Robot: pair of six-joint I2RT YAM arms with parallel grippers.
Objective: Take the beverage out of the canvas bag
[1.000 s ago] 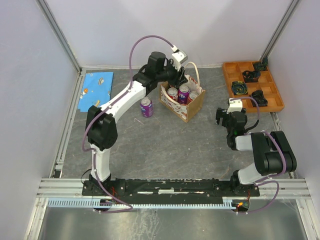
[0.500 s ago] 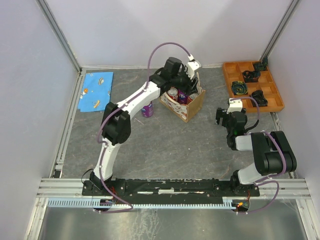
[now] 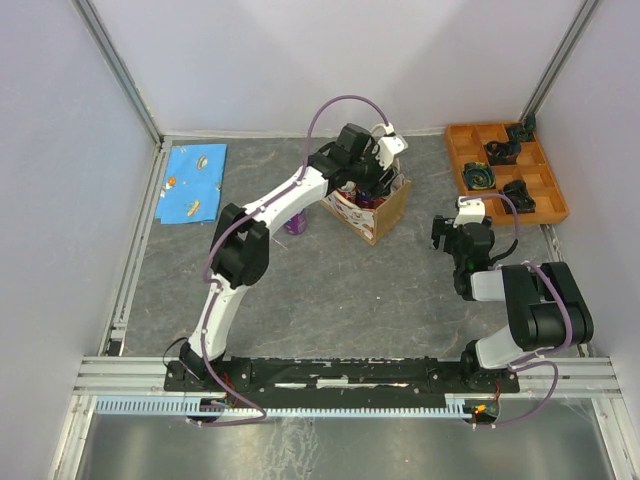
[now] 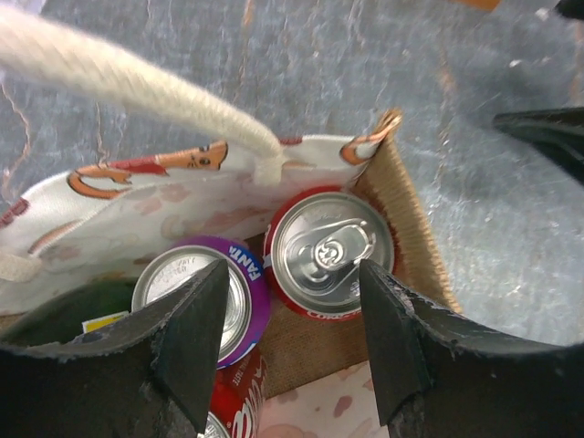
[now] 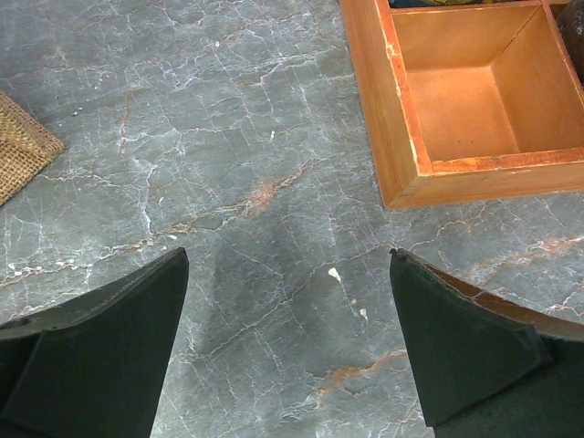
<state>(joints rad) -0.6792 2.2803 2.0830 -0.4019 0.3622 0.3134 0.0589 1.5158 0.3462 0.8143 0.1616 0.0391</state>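
The canvas bag (image 3: 380, 212) stands at the back middle of the table, tan with a white-and-red print. In the left wrist view its white rope handle (image 4: 137, 91) crosses the top. Inside stand a red cola can (image 4: 330, 251) and a purple Fanta can (image 4: 196, 290); another red can (image 4: 228, 401) lies lower. My left gripper (image 3: 371, 183) is open and empty just above the bag's mouth, its fingers (image 4: 196, 342) to either side of the gap between the two upright cans. My right gripper (image 3: 455, 235) is open and empty, low over bare table.
A purple can (image 3: 292, 224) stands on the table left of the bag, partly behind my left arm. An orange compartment tray (image 3: 505, 170) with dark parts sits at the back right; its corner shows in the right wrist view (image 5: 401, 137). A blue packet (image 3: 195, 180) lies at the back left.
My left arm has come down from higher over the back of the bag, and its gripper now sits over the bag's mouth. The right arm has not moved.
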